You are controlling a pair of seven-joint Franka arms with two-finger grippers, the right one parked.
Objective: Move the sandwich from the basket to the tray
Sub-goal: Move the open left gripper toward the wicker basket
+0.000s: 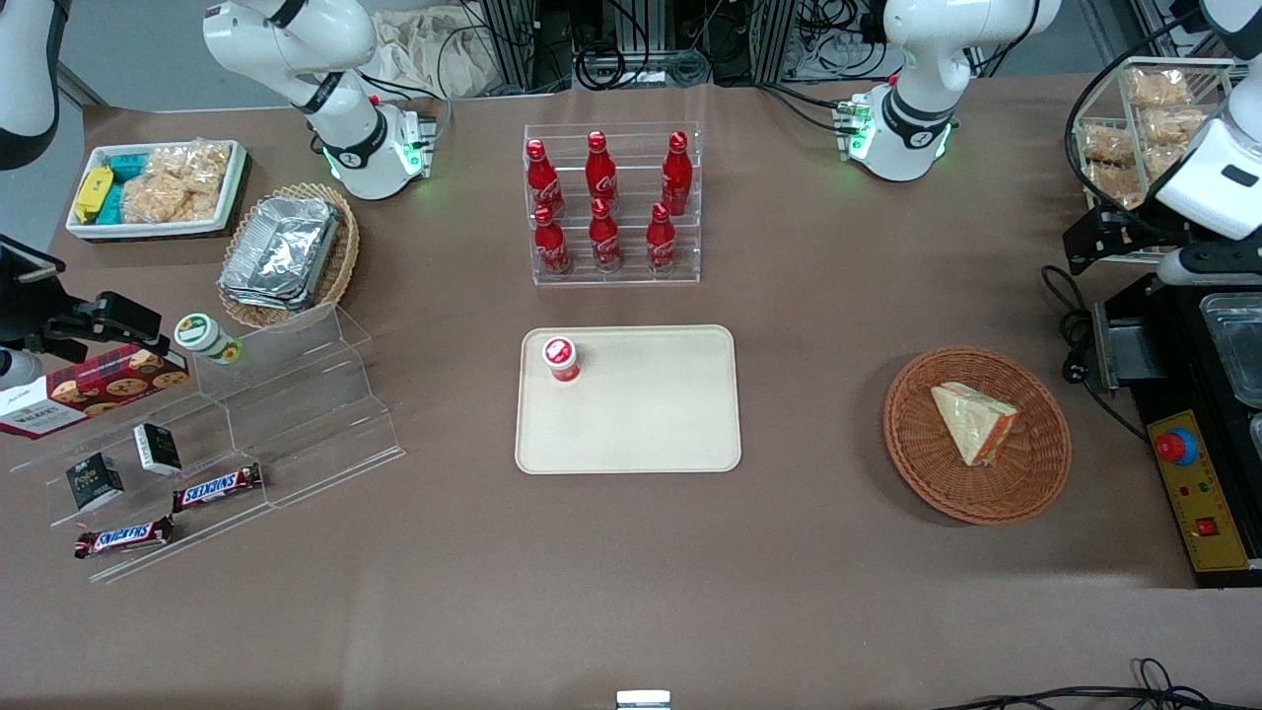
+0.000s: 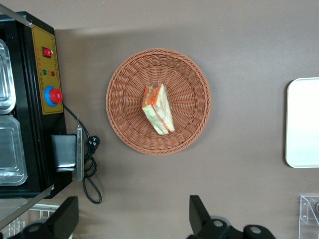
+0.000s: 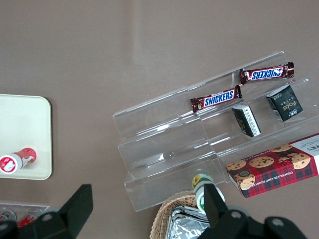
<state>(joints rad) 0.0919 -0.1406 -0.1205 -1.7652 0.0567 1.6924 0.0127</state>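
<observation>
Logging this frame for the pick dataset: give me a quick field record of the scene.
sandwich: lying in the basket, wrapped, untouched
basket: toward the working arm's end of the table
tray: mid-table, holds one red-capped cup near a corner
gripper: high above the table beside the basket, fingers open, holding nothing
task state: pick not yet begun

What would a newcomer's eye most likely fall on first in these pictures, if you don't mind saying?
Probably the six red cola bottles in their clear rack, farther from the front camera than the tray, which carries one small red-capped cup. Next, the wrapped sandwich lying in the round basket toward the working arm's end of the table. The gripper hangs open high above the table beside that basket, holding nothing.
</observation>
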